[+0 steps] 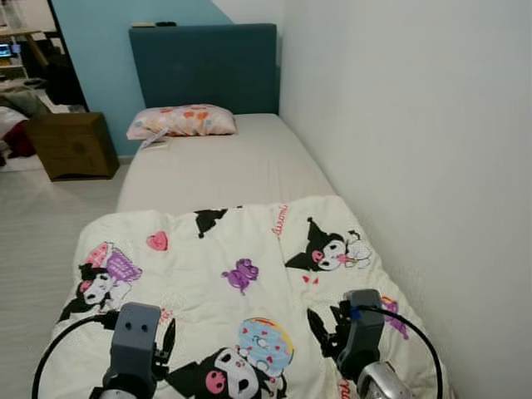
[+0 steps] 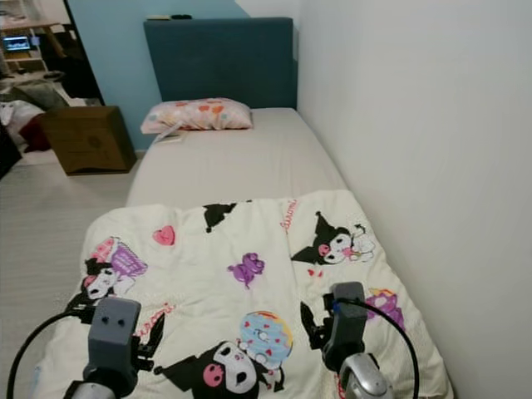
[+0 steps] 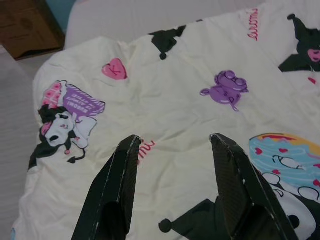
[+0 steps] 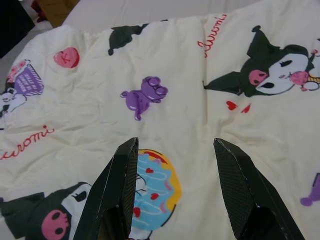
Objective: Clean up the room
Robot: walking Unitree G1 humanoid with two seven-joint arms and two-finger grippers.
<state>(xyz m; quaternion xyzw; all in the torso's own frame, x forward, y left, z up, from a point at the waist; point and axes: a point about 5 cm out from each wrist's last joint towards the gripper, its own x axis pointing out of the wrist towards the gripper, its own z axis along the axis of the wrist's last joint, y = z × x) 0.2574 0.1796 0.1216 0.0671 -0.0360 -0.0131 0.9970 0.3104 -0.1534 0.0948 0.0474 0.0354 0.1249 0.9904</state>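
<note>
While robot stands at foot of bed (image 1: 208, 170), head cam, left eye: cream cartoon-print blanket (image 1: 241, 274) covers only lower half of mattress; upper half bare up to pillow (image 1: 181, 120), which lies against blue headboard (image 1: 204, 66). Left gripper (image 1: 166, 337) and right gripper (image 1: 320, 328) both hover low over near end of blanket. Cardboard box (image 1: 71, 145) on floor by bed's left side, clutter beyond it, too small to tell.

Right eye: same scene. Blanket's top edge lies across mid-bed, fairly straight, a few creases. White wall (image 2: 416, 166) runs tight along bed's right side.

Left wrist cam: left fingers (image 3: 120, 185) spread apart, nothing between them, pointing at blanket near pink script and purple sign print. Can't tell if tips touch the cloth.

Right wrist cam: right fingers (image 4: 112, 185) also spread, nothing held, over blue donut print, purple figure ahead.

Progress, my guess: bed part-made. Blanket laid flat-ish but not drawn up toward pillow; no grasp made yet. Left to do, prob.: pinch near or far edge w/ both grippers, pull up and smooth. Stuff on floor at left also untouched, as far as visible.
</note>
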